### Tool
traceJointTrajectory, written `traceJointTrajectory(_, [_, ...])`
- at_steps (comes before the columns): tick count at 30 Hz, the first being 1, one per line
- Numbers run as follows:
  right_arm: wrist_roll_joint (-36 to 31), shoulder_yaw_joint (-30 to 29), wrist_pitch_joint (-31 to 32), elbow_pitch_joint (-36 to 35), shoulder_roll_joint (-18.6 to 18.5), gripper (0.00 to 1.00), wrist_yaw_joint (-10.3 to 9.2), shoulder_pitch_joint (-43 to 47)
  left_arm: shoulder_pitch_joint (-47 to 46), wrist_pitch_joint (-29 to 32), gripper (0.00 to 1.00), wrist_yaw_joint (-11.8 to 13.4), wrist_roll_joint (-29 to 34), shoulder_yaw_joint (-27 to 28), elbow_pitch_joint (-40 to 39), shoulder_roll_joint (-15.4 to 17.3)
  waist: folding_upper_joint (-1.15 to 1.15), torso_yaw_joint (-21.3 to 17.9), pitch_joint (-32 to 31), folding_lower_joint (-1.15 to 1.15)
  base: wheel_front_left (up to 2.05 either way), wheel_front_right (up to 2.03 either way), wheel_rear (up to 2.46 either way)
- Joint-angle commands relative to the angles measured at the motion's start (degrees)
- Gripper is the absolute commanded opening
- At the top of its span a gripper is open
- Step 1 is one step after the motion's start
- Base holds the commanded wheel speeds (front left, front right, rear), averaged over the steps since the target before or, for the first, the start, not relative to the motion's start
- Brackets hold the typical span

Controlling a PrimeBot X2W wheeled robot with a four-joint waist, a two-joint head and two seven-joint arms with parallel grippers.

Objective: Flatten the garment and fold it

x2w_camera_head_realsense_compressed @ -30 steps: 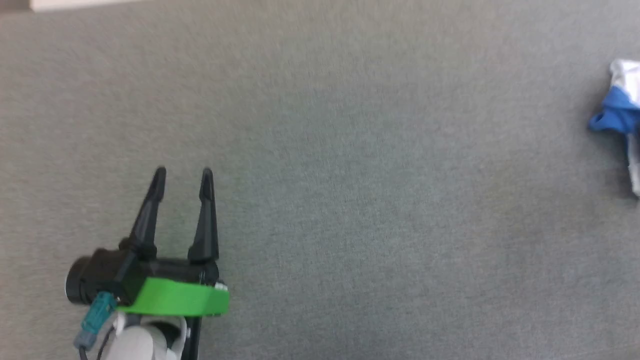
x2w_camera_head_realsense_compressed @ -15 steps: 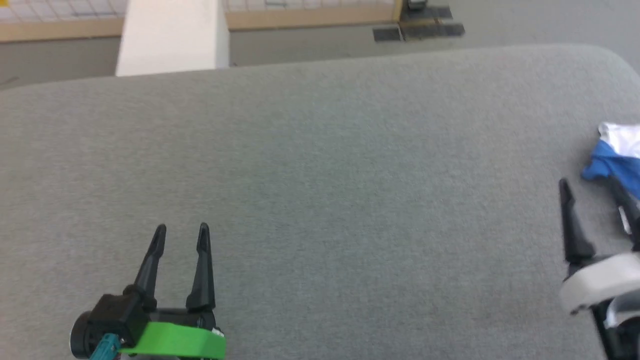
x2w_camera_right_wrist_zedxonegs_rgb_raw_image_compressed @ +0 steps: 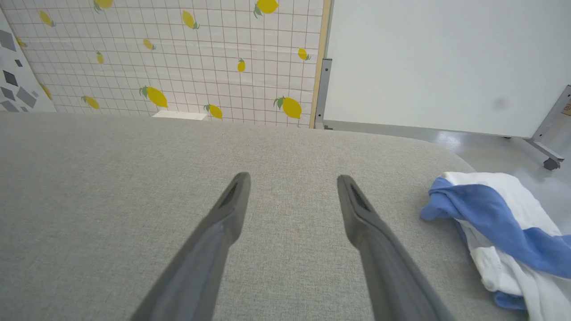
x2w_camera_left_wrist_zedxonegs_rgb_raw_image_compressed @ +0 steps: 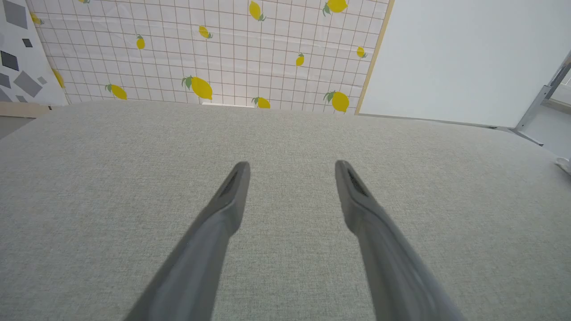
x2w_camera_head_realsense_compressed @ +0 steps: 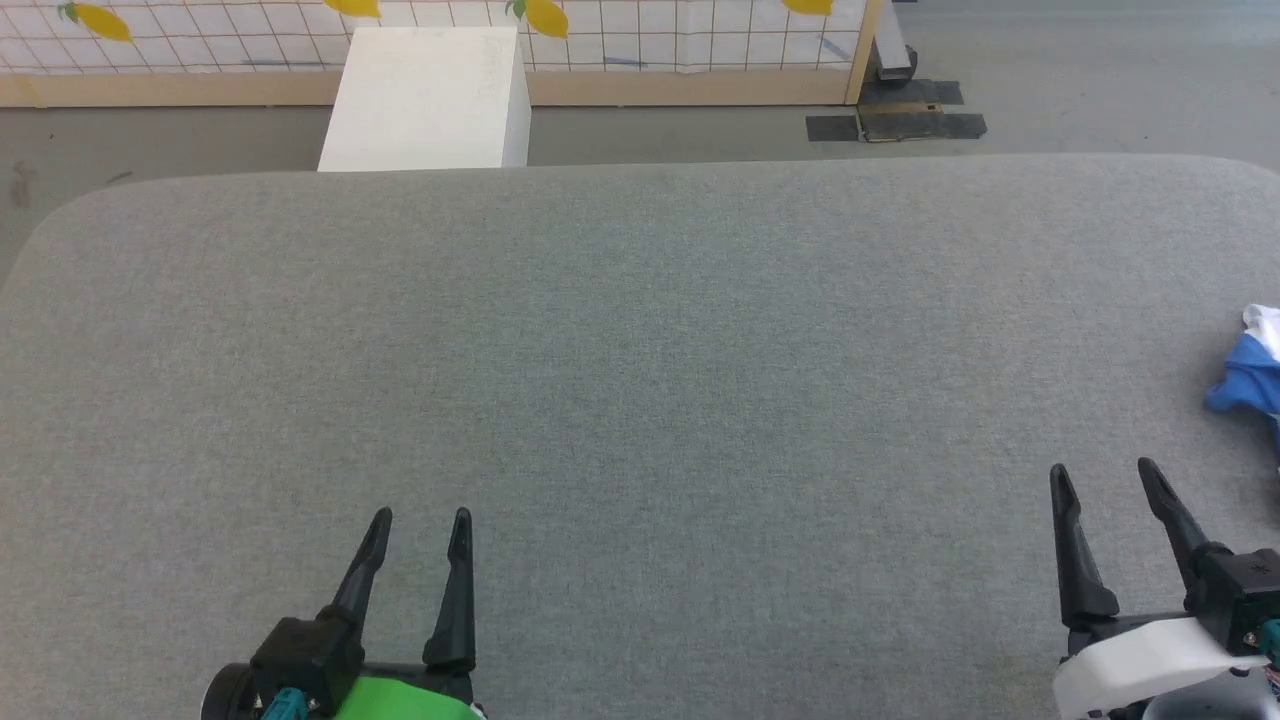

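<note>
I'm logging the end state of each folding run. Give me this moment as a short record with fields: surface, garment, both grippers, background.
surface: grey fabric-covered table
garment: white and blue, folded into a loose bundle near the table's right edge
left gripper: open, empty, over bare table, far from the garment
right gripper: open, empty; the garment lies to its right, apart from its fingers
background: white box on the floor beyond the table's far edge

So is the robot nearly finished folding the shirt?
The folding is about done: the garment lies folded at the right end of the table. In hand: nothing; the left gripper and right gripper hover open above the table, away from the garment. Still left: nothing more with the garment.
</note>
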Motion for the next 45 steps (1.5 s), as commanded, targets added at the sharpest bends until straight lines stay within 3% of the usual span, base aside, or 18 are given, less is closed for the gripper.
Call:
traceJointTrajectory(1, [0.2,0.0,-0.7,0.7,0.1,1.00,-0.10,-0.1,-0.2,-0.4,1.00,-0.2,0.6,0.3,0.2,-0.2,0.00,0.2,-0.2,0.00,0.00,0.00,0.00])
traceJointTrajectory(2, [0.0,0.0,-0.3,0.8,0.0,0.00,0.01,0.0,0.0,0.0,0.00,0.0,0.4,0.1,0.2,0.0,0.00,0.2,-0.2,0.00,0.00,0.00,0.00])
traceJointTrajectory(45, [-0.2,2.4,1.0,2.8,0.0,0.00,-0.02,-2.2,-2.3,4.6,0.00,-0.8,5.2,3.6,1.0,-2.0,0.00,0.2,-2.1,0.00,0.00,0.00,0.00])
